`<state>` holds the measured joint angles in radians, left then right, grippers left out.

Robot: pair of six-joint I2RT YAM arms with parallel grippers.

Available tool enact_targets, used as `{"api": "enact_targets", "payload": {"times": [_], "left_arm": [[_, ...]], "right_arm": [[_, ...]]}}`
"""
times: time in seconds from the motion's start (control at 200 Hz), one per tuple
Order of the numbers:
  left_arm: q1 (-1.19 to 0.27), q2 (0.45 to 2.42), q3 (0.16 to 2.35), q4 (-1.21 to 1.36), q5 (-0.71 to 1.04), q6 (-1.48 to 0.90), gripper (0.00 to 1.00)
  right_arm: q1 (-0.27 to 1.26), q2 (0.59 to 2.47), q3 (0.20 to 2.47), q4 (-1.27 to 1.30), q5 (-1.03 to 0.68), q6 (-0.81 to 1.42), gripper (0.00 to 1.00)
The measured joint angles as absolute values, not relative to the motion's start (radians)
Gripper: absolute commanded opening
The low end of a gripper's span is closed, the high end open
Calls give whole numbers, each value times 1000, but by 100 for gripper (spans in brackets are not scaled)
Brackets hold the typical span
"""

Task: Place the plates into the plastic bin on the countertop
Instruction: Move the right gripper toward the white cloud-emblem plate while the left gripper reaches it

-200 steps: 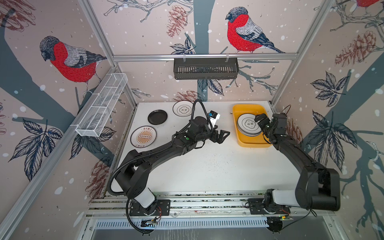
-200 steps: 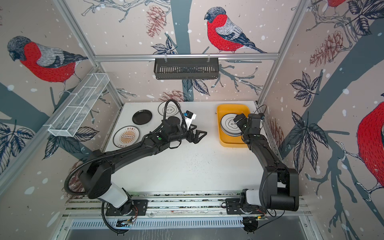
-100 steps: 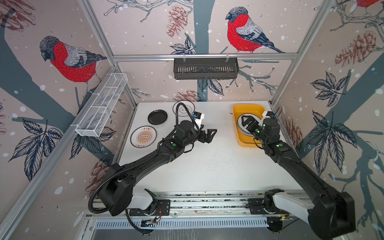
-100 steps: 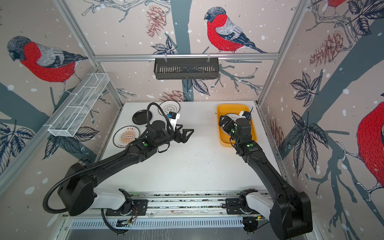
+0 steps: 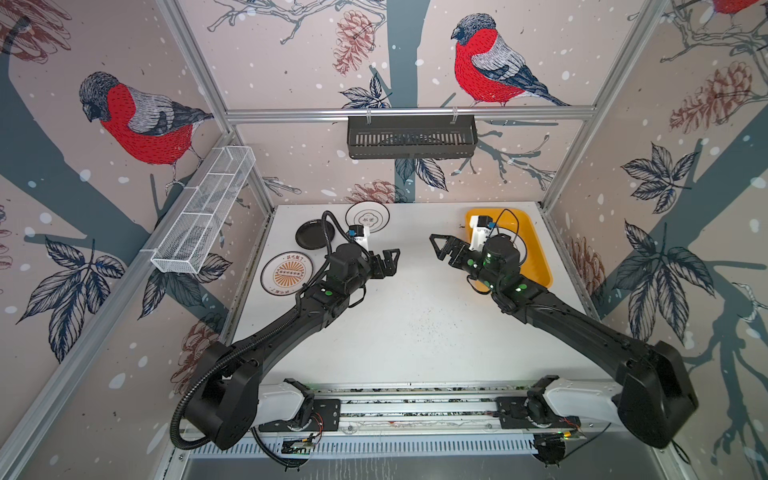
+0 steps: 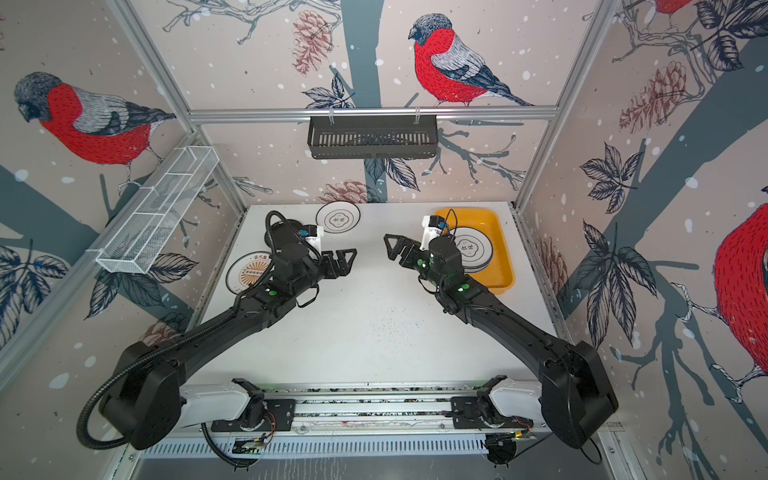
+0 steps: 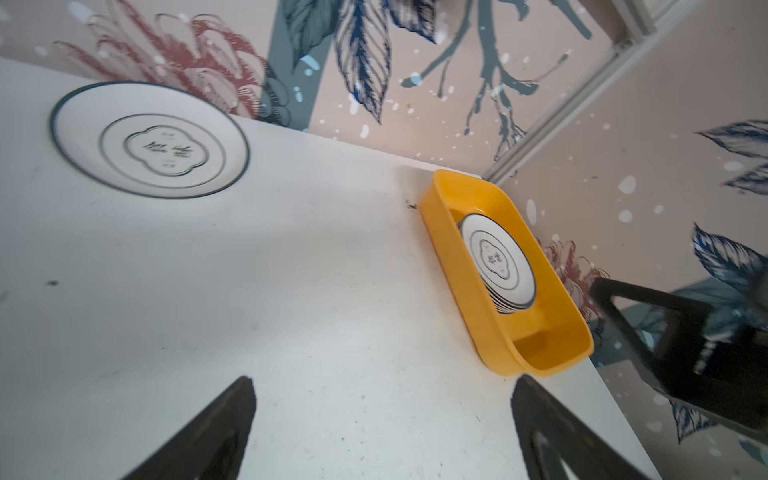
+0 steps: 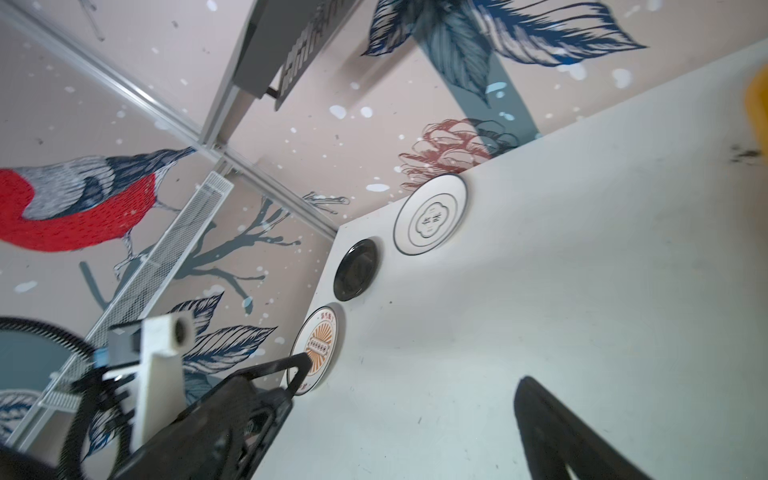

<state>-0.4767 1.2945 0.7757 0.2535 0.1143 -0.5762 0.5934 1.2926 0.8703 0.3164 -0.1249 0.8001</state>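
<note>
Both claws are wide open, nothing in them. Left claw (image 5: 390, 262) and right claw (image 5: 436, 247) hang over the mid counter (image 5: 395, 357), tips facing each other, well apart.

Bin (image 5: 537, 257) is in the far right corner. There's a stack (image 6: 473, 249) in it, with some floor bare at the near end. Three plates not yet binned, all far left:
- emblem plate (image 5: 368, 216), at the back wall
- black plate (image 5: 309, 237), just beside it
- sunburst plate (image 5: 286, 272), nearer, by the left edge

My read: next is a pick, left arm's job, and the sunburst plate is closest to it.
- **Grip:** plates lie flat with low rims, so I'd come in shallow. One finger under the rim, the other on top.
- **Lift:** probably slick, so I'd close firmly, lift slowly and keep it level.
- **Emblem plate:** the wall is right behind it, so approach from the front.
- **Transfer:** the bin is across the counter, so expect a long reach or a hand-off to the right arm.
- **Release:** low, centred on the stack.

Surface: white, flat, with specks (image 5: 432, 328) scattered mid counter and one dark smudge (image 7: 411, 205) by the bin's corner.

Room: walls (image 5: 291, 62) on three sides with bird wallpaper, on an aluminium frame (image 5: 409, 111). Basket (image 5: 411, 135) hangs on the rear rail and rack (image 5: 203, 212) is on the left wall, both mounted above the counter.
</note>
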Motion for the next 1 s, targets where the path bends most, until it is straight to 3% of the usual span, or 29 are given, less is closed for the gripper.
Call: {"api": "enact_targets", "payload": {"times": [0.495,1.001], "left_arm": [[-221,1452,807,224,236,-714,96],[-81,1888,1159,241,380,-701,91]], "right_arm": [[619,1440,989,394,-414,651,99],[612,1591,1104,450,-519,625,100]]}}
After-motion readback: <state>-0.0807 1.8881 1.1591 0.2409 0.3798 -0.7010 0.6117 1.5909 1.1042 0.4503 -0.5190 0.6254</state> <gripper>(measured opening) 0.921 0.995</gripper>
